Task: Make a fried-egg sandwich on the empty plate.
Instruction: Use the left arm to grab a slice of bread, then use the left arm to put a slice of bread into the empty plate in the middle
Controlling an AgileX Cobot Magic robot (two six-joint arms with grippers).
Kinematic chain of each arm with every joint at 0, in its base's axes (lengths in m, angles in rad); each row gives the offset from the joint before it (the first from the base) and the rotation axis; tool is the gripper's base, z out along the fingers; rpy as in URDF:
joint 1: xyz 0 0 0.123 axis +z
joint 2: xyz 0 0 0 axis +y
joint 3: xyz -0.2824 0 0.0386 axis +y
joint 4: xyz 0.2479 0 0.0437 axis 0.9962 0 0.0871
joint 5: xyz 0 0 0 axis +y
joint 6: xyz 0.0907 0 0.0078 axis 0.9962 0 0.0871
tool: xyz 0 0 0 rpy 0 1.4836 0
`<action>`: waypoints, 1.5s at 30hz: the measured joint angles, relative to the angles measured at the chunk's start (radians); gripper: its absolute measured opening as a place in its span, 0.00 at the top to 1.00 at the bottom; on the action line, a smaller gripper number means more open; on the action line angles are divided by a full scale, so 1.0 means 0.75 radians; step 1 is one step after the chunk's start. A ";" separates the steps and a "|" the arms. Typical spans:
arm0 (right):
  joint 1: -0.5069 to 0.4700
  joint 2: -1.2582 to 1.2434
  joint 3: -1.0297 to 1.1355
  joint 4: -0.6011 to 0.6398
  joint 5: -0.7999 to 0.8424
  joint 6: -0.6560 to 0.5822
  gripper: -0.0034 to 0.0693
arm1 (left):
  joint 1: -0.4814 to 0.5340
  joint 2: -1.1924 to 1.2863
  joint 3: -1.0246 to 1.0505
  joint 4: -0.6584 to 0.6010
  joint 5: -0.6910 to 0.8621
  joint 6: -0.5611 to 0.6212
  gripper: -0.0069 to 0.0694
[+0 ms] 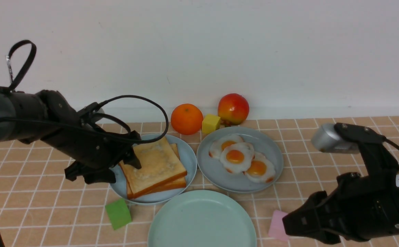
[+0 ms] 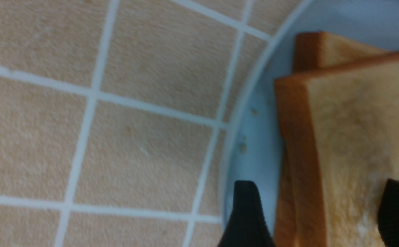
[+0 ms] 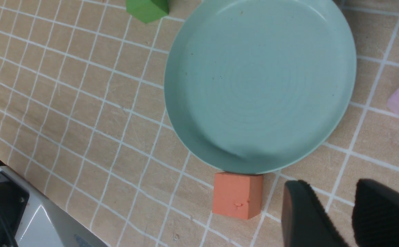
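Toast (image 1: pixel 155 164) is stacked on the blue plate (image 1: pixel 188 161), and the top slice's edge is straddled by the left fingers (image 2: pixel 245 212), which are spread wide and not yet clamped. Slices are judged light, stiff and dry, best pinched across a crust edge. Eggs (image 1: pixel 236 156), likely thin, floppy and slick, are piled on the grey plate (image 1: pixel 275 161). The mint plate (image 1: pixel 203 219) is seen bare in front. Right fingers (image 3: pixel 302 212) are parted and empty beside it.
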 joint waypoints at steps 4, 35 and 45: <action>0.000 0.000 0.000 -0.013 -0.002 -0.019 0.62 | 0.000 0.006 -0.003 -0.005 -0.025 0.005 0.34; 0.000 0.000 0.000 -0.020 0.011 -0.030 0.62 | -0.334 -0.372 0.085 -0.008 0.292 0.050 0.89; 0.000 0.000 0.000 -0.021 0.015 -0.030 0.62 | -0.474 -0.247 0.273 -0.009 0.048 -0.068 0.89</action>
